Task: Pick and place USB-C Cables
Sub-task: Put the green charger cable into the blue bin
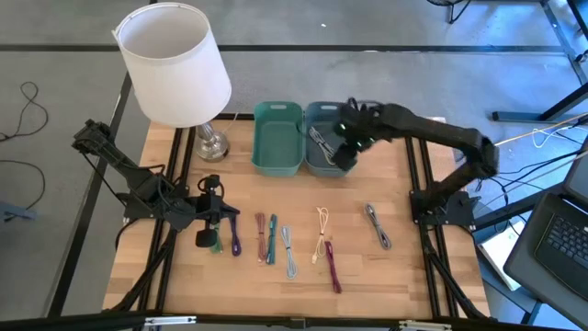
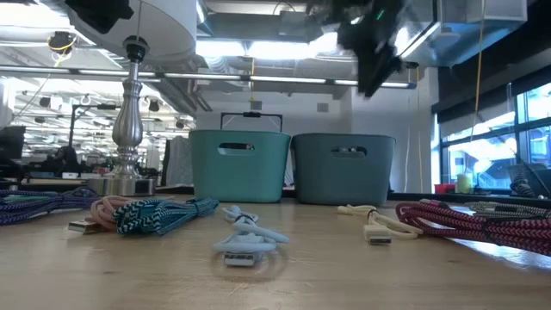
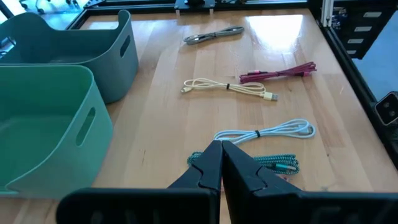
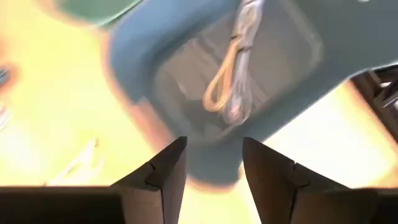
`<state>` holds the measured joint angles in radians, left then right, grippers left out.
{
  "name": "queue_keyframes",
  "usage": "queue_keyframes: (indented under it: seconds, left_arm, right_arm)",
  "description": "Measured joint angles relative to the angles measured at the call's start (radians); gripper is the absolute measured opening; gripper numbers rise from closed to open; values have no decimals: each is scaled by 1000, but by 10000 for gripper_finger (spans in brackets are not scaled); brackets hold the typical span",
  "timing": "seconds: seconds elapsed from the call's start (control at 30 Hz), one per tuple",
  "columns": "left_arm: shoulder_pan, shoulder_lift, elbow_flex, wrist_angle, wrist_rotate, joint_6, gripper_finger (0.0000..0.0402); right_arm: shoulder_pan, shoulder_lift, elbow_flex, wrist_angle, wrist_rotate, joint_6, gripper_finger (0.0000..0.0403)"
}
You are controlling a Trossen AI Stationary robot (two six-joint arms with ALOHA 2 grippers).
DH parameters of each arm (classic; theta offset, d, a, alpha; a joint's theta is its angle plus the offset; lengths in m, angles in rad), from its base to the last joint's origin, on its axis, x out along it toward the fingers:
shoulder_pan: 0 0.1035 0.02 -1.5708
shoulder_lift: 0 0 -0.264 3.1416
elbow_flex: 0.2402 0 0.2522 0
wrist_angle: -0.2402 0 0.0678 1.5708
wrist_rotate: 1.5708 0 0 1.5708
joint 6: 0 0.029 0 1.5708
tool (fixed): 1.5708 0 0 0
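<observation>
Several USB-C Cables lie in a row on the wooden table: purple [image 1: 235,234], brown [image 1: 261,235], teal [image 1: 272,239], light blue [image 1: 289,251], cream [image 1: 322,230], magenta [image 1: 332,268] and grey [image 1: 378,226]. Two more cables [image 4: 233,68] lie on the floor of the grey-blue bin [image 1: 326,138]. My right gripper [image 4: 214,168] hangs open and empty above that bin's near wall. My left gripper [image 3: 222,155] is shut and empty, held above the table's left part, over the purple cable and a green cable [image 1: 216,245].
A green bin [image 1: 277,138] stands left of the grey-blue one at the table's far edge. A lamp with a white shade [image 1: 175,64] stands at the far left corner. A laptop [image 1: 560,234] sits off the table's right side.
</observation>
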<state>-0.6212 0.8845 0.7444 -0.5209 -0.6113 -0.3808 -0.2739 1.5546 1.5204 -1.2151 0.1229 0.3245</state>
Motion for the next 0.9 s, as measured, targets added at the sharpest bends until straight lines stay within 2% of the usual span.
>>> queue_keyframes:
  seconds: [0.27, 0.4, 0.53, 0.6, 0.7, 0.9]
  left_arm:
    - [0, 0, 0, -5, 0, -7, 4]
    - [0, 0, 0, -5, 14, -34, 4]
    - [0, 0, 0, -5, 95, -100, 4]
    - [0, -1, 0, -14, 184, -182, 4]
    - [-7, 0, 0, -61, 319, -407, 4]
    - [-141, 80, 1, -204, 332, -900, 4]
  right_arm:
    - [357, -182, 0, -91, -11, 257, 156]
    - [556, -202, -1, -77, 12, 405, 155]
    - [734, -180, -2, -50, 75, 527, 155]
    - [807, -158, -3, -37, 116, 569, 155]
    - [893, -127, -3, -37, 197, 605, 155]
    - [970, -68, -3, -67, 346, 614, 155]
